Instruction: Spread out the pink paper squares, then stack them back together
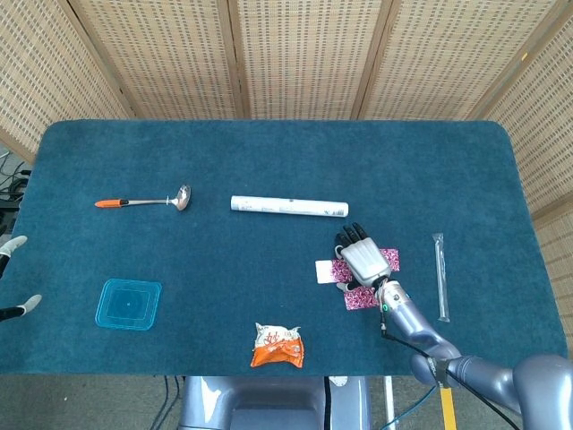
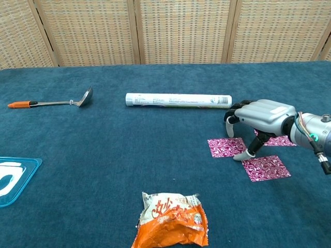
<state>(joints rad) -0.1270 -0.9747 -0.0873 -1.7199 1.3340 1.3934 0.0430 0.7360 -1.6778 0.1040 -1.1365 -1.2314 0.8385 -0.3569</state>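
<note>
Squares: three pink paper squares (image 2: 226,146) lie spread, just beside the white tube (image 2: 178,100).
Right hand (image 2: 258,116): fingers curled, thumb tip pressing one square; holds nothing.
Remaining: restacking, judged.

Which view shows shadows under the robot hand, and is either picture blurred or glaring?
Chest view: a soft shadow lies beneath the right robot hand on the pink paper squares; sharp, no glare. Head view: even light, sharp, faint shadows only.
</note>
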